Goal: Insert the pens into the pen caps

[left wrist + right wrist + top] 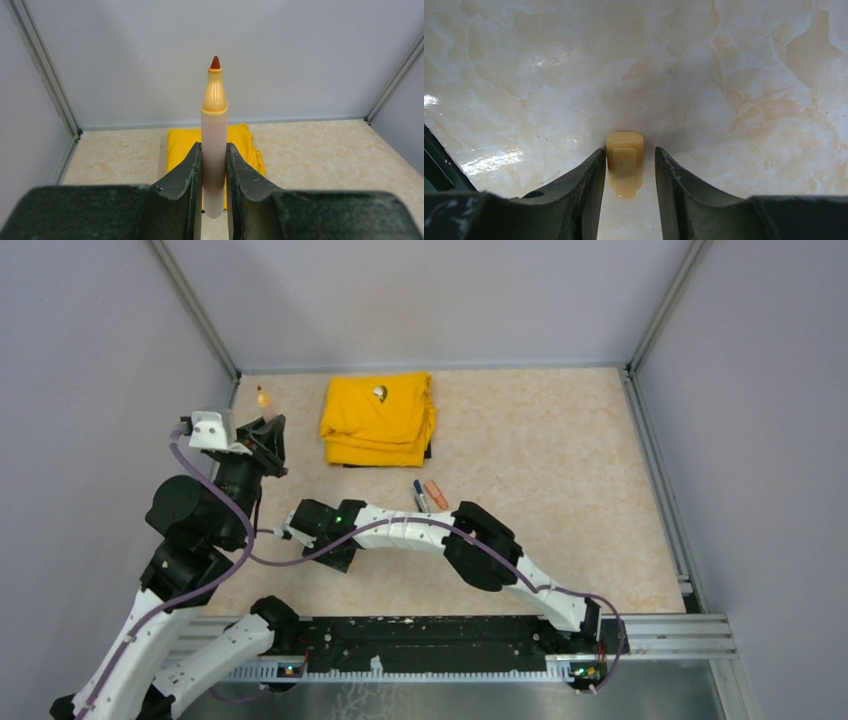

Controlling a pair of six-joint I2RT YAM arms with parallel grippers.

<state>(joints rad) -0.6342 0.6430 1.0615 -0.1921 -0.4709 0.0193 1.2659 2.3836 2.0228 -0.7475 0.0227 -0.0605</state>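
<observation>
My left gripper (pixel 214 150) is shut on an uncapped orange marker (pixel 214 125) and holds it upright, red tip up, above the table's far left; it also shows in the top view (pixel 263 400). My right gripper (pixel 628 152) is open and low over the table, its jaws on either side of the light orange cap (pixel 625 157), which lies flat between them. In the top view that gripper (pixel 338 556) hides the cap. A thin dark-blue pen (pixel 420 496) and a second orange marker (pixel 436 493) lie side by side mid-table.
A folded yellow cloth (pixel 378 420) lies at the back, right of my left gripper. Grey walls enclose the table on three sides; a metal rail (pixel 460 640) runs along the near edge.
</observation>
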